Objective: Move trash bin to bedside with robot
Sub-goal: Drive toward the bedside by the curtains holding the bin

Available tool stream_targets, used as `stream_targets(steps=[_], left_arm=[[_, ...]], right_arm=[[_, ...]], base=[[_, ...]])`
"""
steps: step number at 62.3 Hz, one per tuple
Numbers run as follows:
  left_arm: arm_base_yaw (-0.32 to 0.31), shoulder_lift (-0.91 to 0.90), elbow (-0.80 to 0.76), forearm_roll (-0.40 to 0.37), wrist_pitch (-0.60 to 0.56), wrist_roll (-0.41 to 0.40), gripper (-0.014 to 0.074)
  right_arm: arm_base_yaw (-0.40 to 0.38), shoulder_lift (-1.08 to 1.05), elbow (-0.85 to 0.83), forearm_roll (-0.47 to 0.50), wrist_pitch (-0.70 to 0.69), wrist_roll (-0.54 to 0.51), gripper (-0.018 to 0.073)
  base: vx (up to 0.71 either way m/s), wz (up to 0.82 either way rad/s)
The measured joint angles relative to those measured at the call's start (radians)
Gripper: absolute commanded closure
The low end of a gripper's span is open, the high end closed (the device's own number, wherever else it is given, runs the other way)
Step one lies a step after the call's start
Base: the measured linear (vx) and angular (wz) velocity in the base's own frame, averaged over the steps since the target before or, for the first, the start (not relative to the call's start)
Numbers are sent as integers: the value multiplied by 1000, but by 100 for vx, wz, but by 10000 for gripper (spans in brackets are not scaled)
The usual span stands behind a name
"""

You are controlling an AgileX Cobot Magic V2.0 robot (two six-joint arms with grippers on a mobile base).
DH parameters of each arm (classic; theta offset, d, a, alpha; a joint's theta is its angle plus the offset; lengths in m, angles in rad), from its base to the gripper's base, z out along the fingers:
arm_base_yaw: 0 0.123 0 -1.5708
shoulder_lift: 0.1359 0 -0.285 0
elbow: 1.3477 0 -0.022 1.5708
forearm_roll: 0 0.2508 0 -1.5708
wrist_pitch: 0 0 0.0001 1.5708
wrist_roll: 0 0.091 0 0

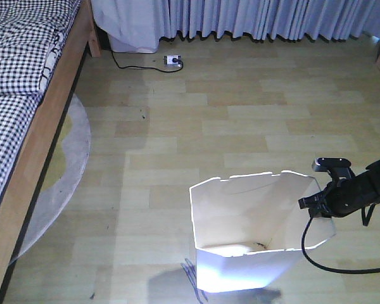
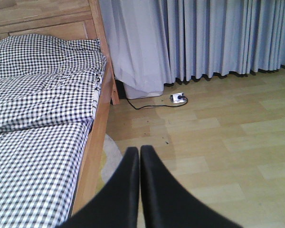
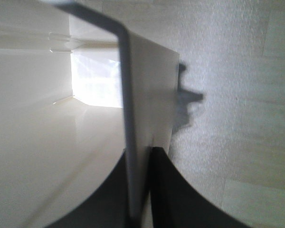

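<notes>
The white trash bin [image 1: 240,253] stands on the wood floor at the lower middle of the front view, its angular rim up and cream inside showing. My right gripper [image 1: 311,204] is shut on the bin's right rim. In the right wrist view its black fingers [image 3: 164,190] pinch the thin bin wall [image 3: 147,99], one inside and one outside. The bed [image 1: 25,95], with a light-brown frame and checked bedding, lies along the left. My left gripper [image 2: 139,156] is shut on nothing, held above the floor beside the bed frame [image 2: 97,147].
A grey round mat [image 1: 63,171] pokes out from under the bed. Blue-grey curtains [image 1: 253,18] hang along the far wall. A white power strip [image 1: 172,61] with a black cable lies on the floor below them. A black cable [image 1: 332,263] trails from the right arm.
</notes>
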Motion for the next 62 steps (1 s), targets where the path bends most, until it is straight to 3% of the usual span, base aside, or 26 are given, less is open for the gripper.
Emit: stream_targets(steps=[62], left_arm=[[0,0,0,0,0,0,602]], right_arm=[[0,0,0,0,1,0,565]], base=[[37,-4]])
